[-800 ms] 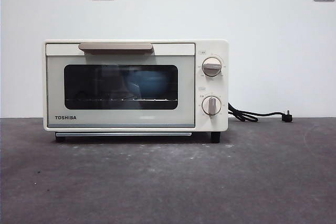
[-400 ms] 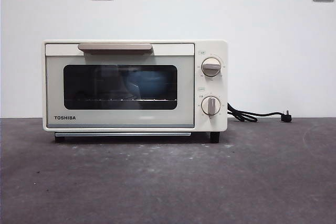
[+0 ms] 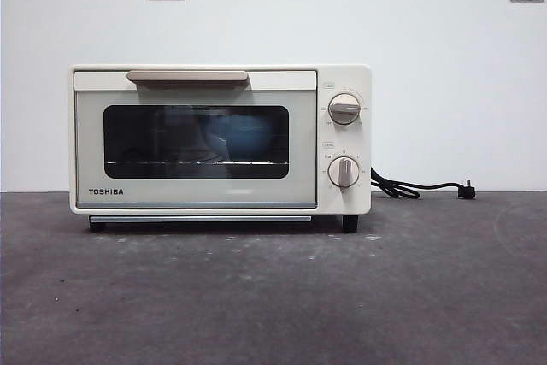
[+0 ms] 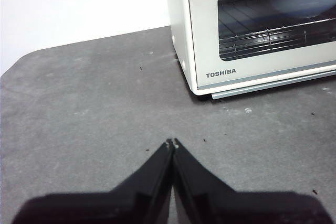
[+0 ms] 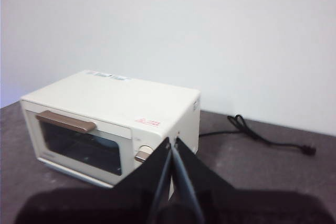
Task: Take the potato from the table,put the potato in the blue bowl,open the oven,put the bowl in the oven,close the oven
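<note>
**Front view: oven shut, bowl inside**

You see the oven (image 3: 220, 139) standing with its door closed near the back wall, its cord (image 3: 419, 187) trailing along the tabletop (image 3: 273, 297) to one side. Through the window shows the blue bowl (image 3: 239, 137) on the rack; you cannot make out the potato. Bare tabletop runs from the oven's front edge toward you. The left gripper (image 4: 172, 142) hovers off the oven's front corner, jaws pressed together, holding nothing. The right gripper (image 5: 172, 141) sits higher, jaws likewise closed and empty.

The left gripper (image 4: 171, 142) is held low with jaws pressed together; the right gripper (image 5: 172, 141) is likewise closed, raised higher.
</note>
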{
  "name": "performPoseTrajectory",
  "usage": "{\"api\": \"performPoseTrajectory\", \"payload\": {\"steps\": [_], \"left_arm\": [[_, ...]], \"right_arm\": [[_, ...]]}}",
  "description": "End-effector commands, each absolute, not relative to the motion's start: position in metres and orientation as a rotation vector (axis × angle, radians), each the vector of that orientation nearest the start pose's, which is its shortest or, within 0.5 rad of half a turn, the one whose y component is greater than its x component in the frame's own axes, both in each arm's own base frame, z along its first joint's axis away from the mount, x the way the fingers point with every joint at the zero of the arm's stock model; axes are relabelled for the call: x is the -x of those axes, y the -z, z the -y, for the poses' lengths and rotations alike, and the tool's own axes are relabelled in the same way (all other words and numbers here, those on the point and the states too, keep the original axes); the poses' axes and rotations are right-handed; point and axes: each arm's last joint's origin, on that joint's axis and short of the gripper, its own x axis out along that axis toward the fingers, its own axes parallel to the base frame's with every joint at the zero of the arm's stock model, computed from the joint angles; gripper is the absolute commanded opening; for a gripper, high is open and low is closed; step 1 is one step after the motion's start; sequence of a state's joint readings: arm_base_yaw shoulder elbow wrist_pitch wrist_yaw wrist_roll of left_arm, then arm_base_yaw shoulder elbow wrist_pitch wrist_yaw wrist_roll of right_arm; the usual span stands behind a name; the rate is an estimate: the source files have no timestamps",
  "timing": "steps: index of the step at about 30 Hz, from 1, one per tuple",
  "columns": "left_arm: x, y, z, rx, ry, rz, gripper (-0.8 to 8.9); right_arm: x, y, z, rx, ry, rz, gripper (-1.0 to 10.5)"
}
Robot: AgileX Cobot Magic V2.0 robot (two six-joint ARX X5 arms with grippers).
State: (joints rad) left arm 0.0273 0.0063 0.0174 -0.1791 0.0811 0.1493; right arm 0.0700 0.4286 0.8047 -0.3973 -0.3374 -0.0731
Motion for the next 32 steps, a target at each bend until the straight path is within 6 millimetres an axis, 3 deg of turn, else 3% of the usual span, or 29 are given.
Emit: {"api": "performPoseTrajectory", "payload": {"steps": [1, 9, 14, 23, 32], "left_arm": [[-0.096, -0.148, -0.001, -0.141, 0.062, -0.173, -0.04], [-0.096, -0.148, -0.001, -0.141, 0.061, -0.173, -0.04], [-0.096, -0.148, -0.001, -0.141, 0.061, -0.173, -0.04], [-0.096, -0.148, -0.001, -0.141, 0.062, -0.172, -0.04], [-0.096, -0.148, -0.001, -0.141, 0.061, -0.173, -0.04]], "right_arm": [[-0.088, -0.318, -0.015, 0.077, -0.395, 0.010, 0.0], [-0.092, -0.238, -0.015, 0.079, -0.390, 0.017, 0.0], [-0.092, -0.203, -0.014, 0.066, -0.339, -0.013, 0.0], [-0.092, -0.171, -0.015, 0.062, -0.350, -0.041, 0.0], [-0.095, -0.153, -0.018, 0.015, -0.317, -0.124, 0.0]]}}
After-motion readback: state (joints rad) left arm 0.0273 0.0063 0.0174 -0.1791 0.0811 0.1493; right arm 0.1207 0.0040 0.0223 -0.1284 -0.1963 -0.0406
